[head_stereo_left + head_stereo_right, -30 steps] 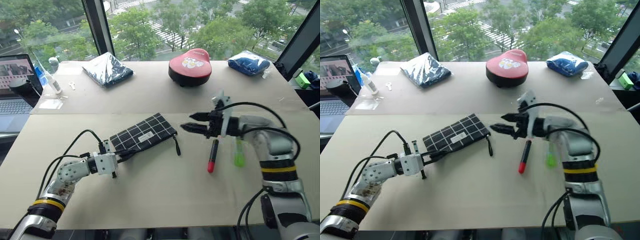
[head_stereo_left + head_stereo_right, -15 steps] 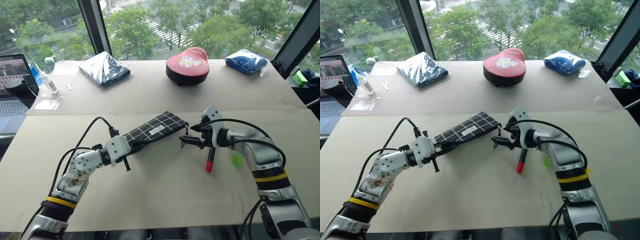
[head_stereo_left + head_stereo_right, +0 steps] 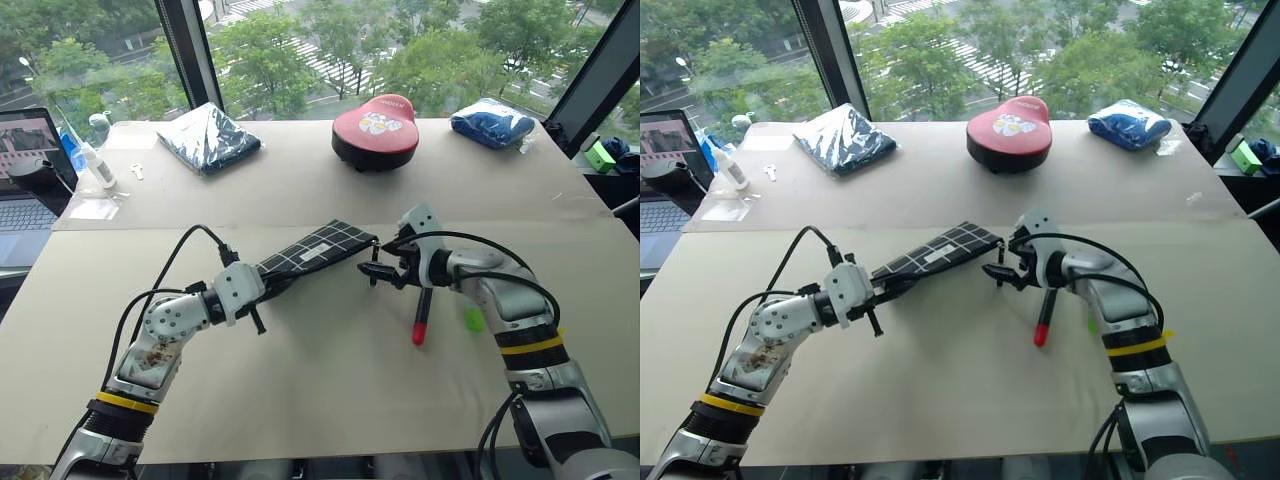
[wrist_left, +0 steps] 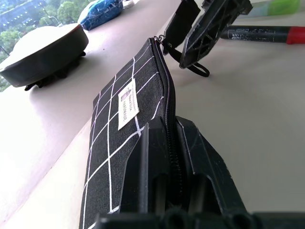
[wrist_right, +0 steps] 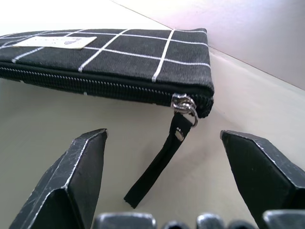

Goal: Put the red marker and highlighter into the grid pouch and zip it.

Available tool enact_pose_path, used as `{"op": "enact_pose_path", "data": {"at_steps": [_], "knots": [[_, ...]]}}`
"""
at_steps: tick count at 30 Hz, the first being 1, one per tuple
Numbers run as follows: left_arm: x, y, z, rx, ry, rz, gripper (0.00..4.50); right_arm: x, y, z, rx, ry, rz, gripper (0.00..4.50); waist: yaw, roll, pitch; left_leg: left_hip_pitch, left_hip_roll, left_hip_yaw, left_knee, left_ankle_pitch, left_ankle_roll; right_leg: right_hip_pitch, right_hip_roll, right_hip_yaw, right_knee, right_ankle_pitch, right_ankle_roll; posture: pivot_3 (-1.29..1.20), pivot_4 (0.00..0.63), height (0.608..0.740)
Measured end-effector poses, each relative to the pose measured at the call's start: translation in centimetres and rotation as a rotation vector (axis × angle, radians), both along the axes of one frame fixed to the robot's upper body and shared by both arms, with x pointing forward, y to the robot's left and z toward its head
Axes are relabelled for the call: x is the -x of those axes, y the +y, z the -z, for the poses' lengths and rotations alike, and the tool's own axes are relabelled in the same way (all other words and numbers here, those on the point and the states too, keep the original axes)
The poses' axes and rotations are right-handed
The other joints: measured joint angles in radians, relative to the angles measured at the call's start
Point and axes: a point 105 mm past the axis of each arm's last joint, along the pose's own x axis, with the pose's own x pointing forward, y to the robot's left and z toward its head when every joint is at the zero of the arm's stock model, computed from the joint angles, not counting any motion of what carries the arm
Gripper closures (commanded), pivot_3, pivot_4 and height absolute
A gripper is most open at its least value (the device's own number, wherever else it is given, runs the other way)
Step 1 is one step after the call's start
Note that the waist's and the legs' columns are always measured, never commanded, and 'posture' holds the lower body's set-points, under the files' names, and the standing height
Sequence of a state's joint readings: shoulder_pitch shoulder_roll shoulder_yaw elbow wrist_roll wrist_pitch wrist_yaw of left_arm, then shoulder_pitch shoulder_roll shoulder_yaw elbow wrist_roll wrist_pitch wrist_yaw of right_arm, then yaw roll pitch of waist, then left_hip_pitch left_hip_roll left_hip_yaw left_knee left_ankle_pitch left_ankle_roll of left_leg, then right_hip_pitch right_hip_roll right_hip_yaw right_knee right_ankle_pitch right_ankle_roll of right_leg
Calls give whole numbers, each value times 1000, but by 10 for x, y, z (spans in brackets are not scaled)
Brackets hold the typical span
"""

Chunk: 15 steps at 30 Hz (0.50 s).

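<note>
Since a second ago, left gripper (image 3: 262,289) has lifted the flat black fabric grid pouch (image 3: 318,249) off the beige worktop (image 3: 300,390) by its near end, and right gripper (image 3: 385,258) has dropped to the pouch's zipper end. Head views: pouch tilted in the air over mid-worktop, left fingers clenched on it; right fingers spread either side of the black pull strap (image 3: 999,273), grasping nothing. Slim red-and-black marker (image 3: 423,313) and stubby lime-green highlighter (image 3: 473,319) lie on the worktop toward its right edge, under the right arm. Left wrist view: fingers (image 4: 152,176) pinch the zipper edge; zipper looks shut. Right wrist view: strap (image 5: 155,171) hangs between the open fingers (image 5: 71,179), untouched.
</note>
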State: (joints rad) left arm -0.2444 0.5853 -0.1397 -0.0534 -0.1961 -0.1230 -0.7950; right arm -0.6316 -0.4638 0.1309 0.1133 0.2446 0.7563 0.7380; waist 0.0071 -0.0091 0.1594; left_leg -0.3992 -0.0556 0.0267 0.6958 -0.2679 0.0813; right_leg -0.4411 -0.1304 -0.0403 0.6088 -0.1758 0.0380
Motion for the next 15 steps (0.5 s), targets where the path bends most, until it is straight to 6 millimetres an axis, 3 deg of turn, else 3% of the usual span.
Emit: {"op": "enact_pose_path", "data": {"at_steps": [9, 15], "knots": [[-2, -3, 0, 36, 20, -20, 4500, -5, 4, -12, -11, -51, -24, 4327, -1, 0, 0, 0, 0, 0, 0, 0, 0, 0, 0, 0, 0, 0, 0, 0, 150, 740], [-5, -2, -5, 53, 5, -34, 4500, -2, 14, -16, -18, -59, -88, 4460, -2, 0, 0, 0, 0, 0, 0, 0, 0, 0, 0, 0, 0, 0, 0, 0, 150, 740]]}}
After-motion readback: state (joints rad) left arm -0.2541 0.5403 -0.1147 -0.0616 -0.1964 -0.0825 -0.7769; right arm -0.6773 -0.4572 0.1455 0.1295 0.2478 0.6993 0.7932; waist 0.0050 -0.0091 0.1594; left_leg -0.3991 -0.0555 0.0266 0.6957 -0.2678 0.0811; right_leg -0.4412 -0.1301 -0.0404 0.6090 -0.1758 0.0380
